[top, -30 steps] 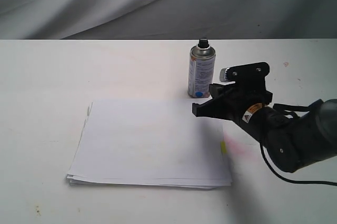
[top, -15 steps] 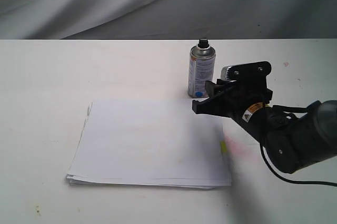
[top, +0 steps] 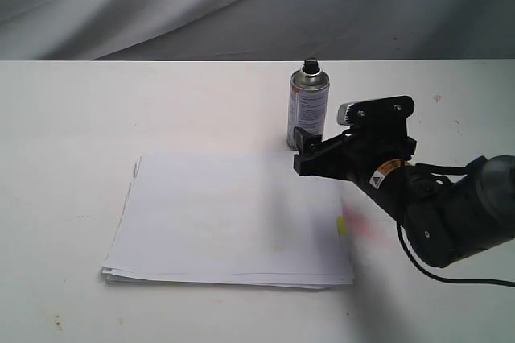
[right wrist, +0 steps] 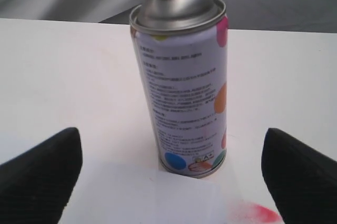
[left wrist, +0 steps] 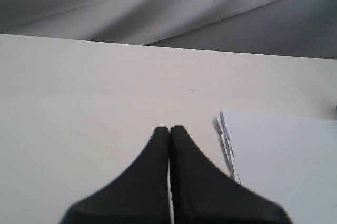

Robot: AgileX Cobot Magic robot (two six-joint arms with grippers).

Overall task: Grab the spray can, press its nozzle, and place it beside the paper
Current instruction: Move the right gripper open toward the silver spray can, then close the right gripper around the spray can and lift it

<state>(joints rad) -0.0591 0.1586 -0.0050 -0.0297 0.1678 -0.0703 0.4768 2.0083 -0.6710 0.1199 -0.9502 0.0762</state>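
Unreadable spray can point(right wrist: 181, 103) print; warning triangle point(top: 376, 181) on arm point(top: 451, 214).

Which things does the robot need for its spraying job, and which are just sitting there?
For the job:
- spray can
- nozzle on top of the can
- paper
- right gripper, open by the can

Just sitting there:
- table
- grey cloth behind it
- pink smudge on the table
- left gripper, shut, off to the side

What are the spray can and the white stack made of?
The spray can looks like metal: its bare domed top shines silver above a glossy white printed label. The white stack looks like thin matte paper: separate sheet edges show at its corner.
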